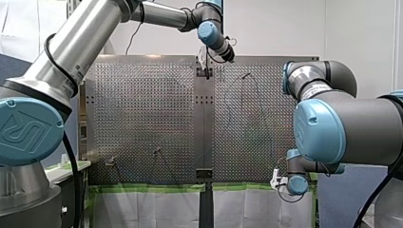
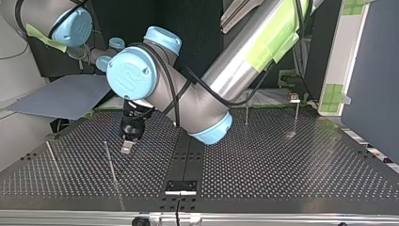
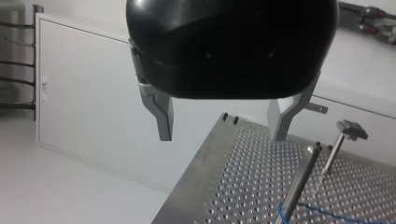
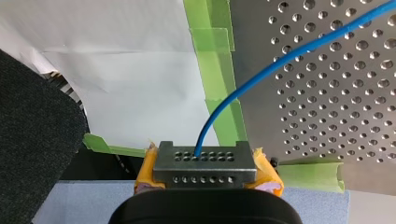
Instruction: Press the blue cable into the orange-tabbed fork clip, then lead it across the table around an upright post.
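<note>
The perforated table (image 1: 142,109) fills the front view. Over its far edge, by the middle seam, reaches my left arm (image 1: 85,42); my left gripper (image 3: 221,136) hangs above the table, metal fingers (image 3: 163,116) spread wide and empty. Just off the table's near edge, beside the green tape (image 4: 219,93), sits my right gripper (image 4: 205,163), yellow pads (image 4: 147,170) clamped on a perforated metal block, from which the blue cable (image 4: 280,60) runs out over the table's holes. An upright post (image 3: 299,184) stands on the table, the cable at its foot; whether it wraps round I cannot tell
</note>
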You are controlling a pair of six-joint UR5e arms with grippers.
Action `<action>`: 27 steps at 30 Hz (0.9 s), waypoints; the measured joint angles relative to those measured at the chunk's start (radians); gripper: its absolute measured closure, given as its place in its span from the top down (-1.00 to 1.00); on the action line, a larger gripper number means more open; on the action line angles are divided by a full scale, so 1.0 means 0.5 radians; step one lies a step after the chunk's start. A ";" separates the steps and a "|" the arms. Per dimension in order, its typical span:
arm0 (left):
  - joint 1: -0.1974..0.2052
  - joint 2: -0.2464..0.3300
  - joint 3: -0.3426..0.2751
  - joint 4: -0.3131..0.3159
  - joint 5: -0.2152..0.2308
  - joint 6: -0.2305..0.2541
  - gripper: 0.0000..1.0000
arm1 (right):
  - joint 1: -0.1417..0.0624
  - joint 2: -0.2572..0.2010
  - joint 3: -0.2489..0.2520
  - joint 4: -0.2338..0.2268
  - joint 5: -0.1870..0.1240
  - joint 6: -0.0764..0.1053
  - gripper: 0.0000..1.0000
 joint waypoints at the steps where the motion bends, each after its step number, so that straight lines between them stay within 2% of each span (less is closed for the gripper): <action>1: 0.001 0.000 0.000 0.002 0.016 -0.008 1.00 | 0.000 0.000 0.000 0.000 -0.001 0.000 -1.00; 12: 0.005 -0.002 0.000 0.026 0.208 -0.063 1.00 | 0.002 0.000 0.000 0.002 0.001 0.000 -1.00; 27: 0.012 -0.004 0.000 0.021 0.257 -0.100 1.00 | 0.003 0.000 0.000 0.009 0.001 -0.001 -1.00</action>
